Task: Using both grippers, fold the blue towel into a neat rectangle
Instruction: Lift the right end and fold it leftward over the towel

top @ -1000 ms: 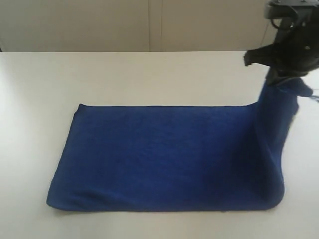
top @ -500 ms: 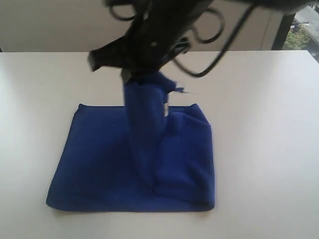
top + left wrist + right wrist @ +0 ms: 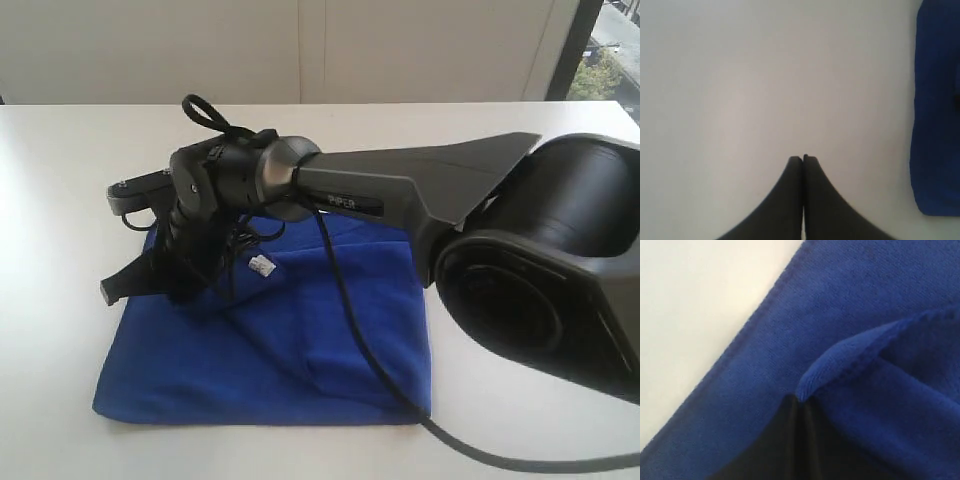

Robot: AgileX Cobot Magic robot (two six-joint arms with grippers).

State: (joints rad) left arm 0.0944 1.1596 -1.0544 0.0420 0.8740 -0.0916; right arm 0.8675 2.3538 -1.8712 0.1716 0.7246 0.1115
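The blue towel [image 3: 300, 350] lies doubled over on the white table [image 3: 60, 180], its small white label [image 3: 262, 266] facing up. My right gripper [image 3: 188, 285] has reached across to the towel's left part and sits low over it. In the right wrist view the right gripper [image 3: 800, 402] is shut on a raised fold of the towel's hem [image 3: 840, 360]. My left gripper [image 3: 803, 159] is shut with nothing in it, over bare table; the towel's edge [image 3: 937, 100] lies off to one side of it. The left gripper does not show in the exterior view.
The right arm's black link [image 3: 400, 190] and big joint housing [image 3: 540, 280] stretch over the towel's right side, with a black cable [image 3: 370, 370] trailing across the cloth. Bare white table [image 3: 520, 430] surrounds the towel. A pale wall stands behind.
The right gripper carried the lifted right end of the towel leftward and down over the left half. The towel went from a long strip to roughly half its length.
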